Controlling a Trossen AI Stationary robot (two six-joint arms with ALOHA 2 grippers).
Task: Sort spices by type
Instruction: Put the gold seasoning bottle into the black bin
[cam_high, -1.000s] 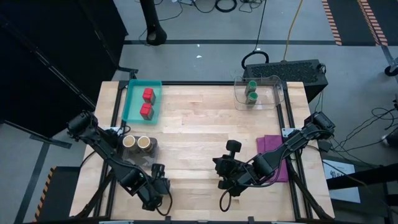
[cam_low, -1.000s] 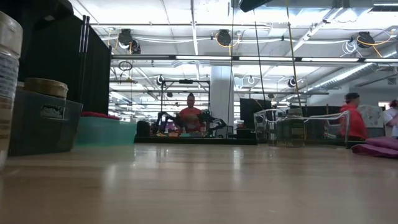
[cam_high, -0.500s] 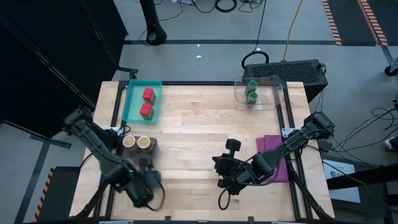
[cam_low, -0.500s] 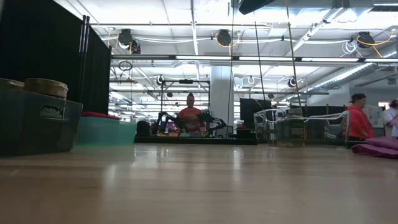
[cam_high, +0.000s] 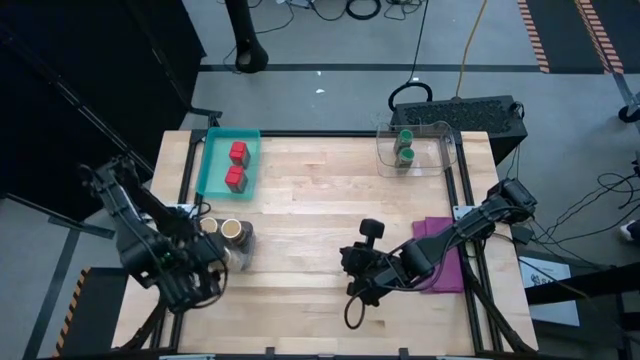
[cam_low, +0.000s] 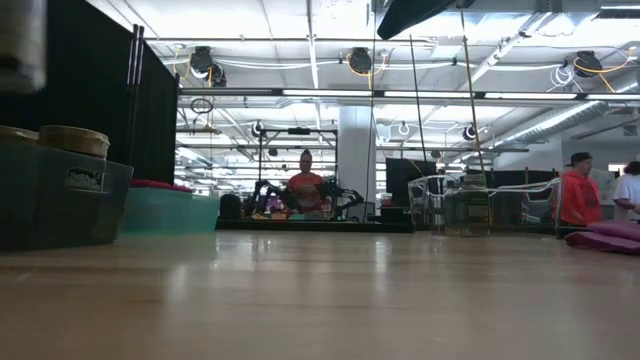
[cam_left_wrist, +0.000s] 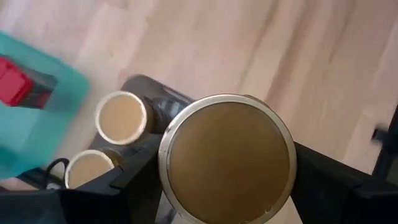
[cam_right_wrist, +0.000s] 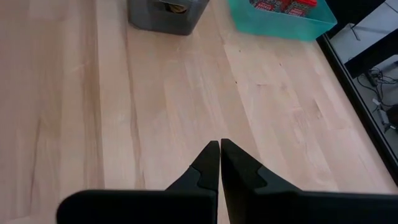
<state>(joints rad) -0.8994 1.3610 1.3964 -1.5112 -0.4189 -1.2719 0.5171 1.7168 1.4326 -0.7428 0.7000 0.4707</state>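
inside the teal tray (cam_high: 213, 170) sit two red jars (cam_high: 236, 165).

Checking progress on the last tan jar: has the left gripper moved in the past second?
Yes. The left gripper, holding a tan jar, moved from the table's near edge toward the grey bin.

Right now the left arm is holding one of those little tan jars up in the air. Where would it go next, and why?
Probably a short carry over the grey bin, then down. The left gripper is shut on the tan jar, and two matching jars already stand in that bin. The right gripper waits shut over bare table.
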